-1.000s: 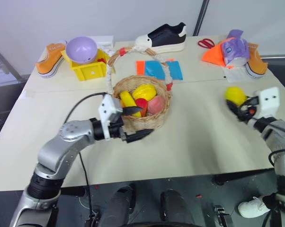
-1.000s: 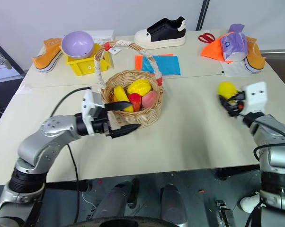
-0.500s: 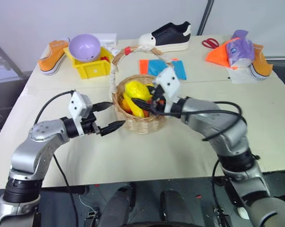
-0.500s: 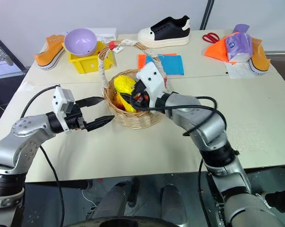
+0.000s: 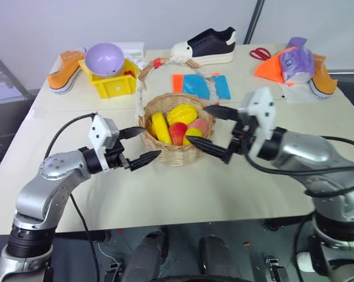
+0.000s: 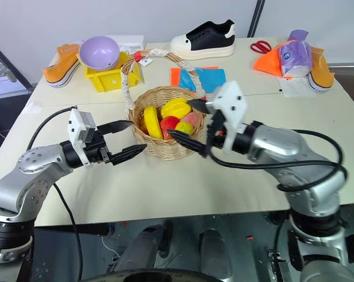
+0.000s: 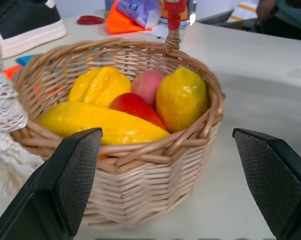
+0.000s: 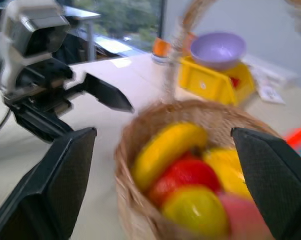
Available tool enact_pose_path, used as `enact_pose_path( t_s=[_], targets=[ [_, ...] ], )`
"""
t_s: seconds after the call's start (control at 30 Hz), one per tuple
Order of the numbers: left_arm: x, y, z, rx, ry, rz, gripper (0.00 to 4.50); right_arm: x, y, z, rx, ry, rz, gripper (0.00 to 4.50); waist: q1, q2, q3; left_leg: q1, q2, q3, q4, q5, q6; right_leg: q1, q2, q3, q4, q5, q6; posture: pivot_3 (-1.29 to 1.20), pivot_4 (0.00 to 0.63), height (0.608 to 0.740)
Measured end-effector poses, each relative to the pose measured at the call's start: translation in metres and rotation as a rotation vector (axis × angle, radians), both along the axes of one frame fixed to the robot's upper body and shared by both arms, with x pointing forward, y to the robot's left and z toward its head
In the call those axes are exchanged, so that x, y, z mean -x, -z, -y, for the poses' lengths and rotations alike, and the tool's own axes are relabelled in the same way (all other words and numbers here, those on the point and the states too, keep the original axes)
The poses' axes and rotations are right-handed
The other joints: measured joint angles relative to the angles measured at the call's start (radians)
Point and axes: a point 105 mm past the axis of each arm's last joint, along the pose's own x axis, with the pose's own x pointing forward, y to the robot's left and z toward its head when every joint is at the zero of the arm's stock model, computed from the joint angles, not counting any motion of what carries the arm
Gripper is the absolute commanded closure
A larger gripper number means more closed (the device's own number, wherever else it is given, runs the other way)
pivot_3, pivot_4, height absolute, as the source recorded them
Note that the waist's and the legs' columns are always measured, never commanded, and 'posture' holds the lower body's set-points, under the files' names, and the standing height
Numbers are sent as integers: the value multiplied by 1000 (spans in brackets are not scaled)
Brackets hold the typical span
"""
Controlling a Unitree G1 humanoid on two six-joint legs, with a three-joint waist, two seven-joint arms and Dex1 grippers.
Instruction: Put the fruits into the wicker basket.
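A pale tabletop [image 5: 265, 182] seen from above the robot's arms. At far left an orange canvas sneaker [image 5: 63, 63] lies beside a yellow plastic bin [image 5: 113, 86] with a lilac bowl [image 5: 104, 59] resting on it. The left gripper [image 5: 139, 145] hovers just left of the basket, its two black fingers spread apart and holding nothing. In the middle stands the round tan wicker basket [image 5: 176, 154], its tall arched handle wrapped in white with red tape bands. Inside it lie the toy fruits: a curved yellow banana [image 5: 160, 127], a ridged yellow piece [image 5: 181, 114], a red piece [image 5: 177, 133], a pink piece [image 5: 199, 126] and a round yellow lemon [image 5: 193, 133]. Behind the basket are blue and orange flat sheets [image 5: 200, 86] and a black-and-white sneaker [image 5: 206, 46]. The right gripper [image 5: 213, 130] is at the basket's right rim, fingers splayed wide and empty, both above the rim. Further right, red scissors [image 5: 260, 53], an orange cloth [image 5: 270, 66] with a purple packet [image 5: 293, 60] and a second orange sneaker [image 5: 319, 79]. Judging by this, the lemon has just been dropped in and no loose fruit lies on the table, but the task is not finished yet; the next move would be taking the basket's handle with the right gripper. The banana covers part of the red piece, so anything beneath the pile is hidden, and the right wrist view is blurred
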Motion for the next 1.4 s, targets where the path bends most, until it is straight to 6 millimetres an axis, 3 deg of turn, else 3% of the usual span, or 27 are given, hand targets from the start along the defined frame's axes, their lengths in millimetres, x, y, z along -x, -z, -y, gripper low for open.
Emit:
enact_pose_path(
  t_s=[0.17,0.27,0.37,0.57,0.6,0.63,0.73,0.8,1.0,1.13,1.2,1.4],
  targets=[
    [-2,-5,10,13,39,12,0,-39,9,19,-3,213,-9,13,-2,0,0,3,0,0,0,1,1,1,1,1,0,0,-3,0,150,740],
    [-3,-4,13,20,49,7,0,-60,11,16,-29,264,-4,13,-1,0,0,3,0,0,-1,2,2,1,1,1,0,1,1,0,150,740],
    [-3,-4,14,19,50,5,0,-77,12,14,-60,299,-1,875,-1,0,0,3,0,0,-2,2,1,1,1,1,0,2,1,0,150,740],
    [-3,-5,14,19,44,9,0,-87,14,18,-113,322,-25,4016,1,0,0,3,0,0,-2,2,1,1,1,1,0,2,1,0,150,740],
    [-3,-5,15,19,43,11,0,-87,13,19,-110,326,-25,4379,1,0,0,3,0,0,-2,2,1,1,1,1,0,2,1,0,150,740],
    [-3,-5,15,19,42,12,0,-87,13,20,-113,328,-25,4437,1,0,0,3,0,0,-2,2,1,1,2,1,0,2,1,0,150,740],
    [-2,-6,17,27,46,15,0,-85,8,33,-119,374,-4,4437,3,0,0,3,0,0,-2,2,1,0,1,1,0,2,1,0,150,740],
    [-2,-6,18,29,52,14,0,-84,2,55,-119,455,28,4437,7,0,0,3,0,0,-2,2,1,0,1,1,0,2,1,0,150,740],
    [-5,-10,32,58,101,21,0,-72,-14,189,-96,974,140,4437,28,0,0,3,-1,1,-2,2,1,5,0,1,-1,1,1,0,150,740],
    [-6,-15,45,82,141,39,0,-61,2,241,-99,1149,104,4437,14,0,0,4,0,2,-4,2,1,5,1,1,-1,2,1,0,150,740],
    [-5,-16,50,87,157,45,0,-61,9,252,-117,1174,95,4437,-1,1,0,5,0,3,-4,3,1,5,1,2,1,2,1,0,150,740],
    [-6,-17,51,80,161,52,0,-52,12,269,-137,1235,107,1580,2,1,0,8,1,3,-4,3,1,7,2,2,2,1,1,0,150,740]
  ],
)
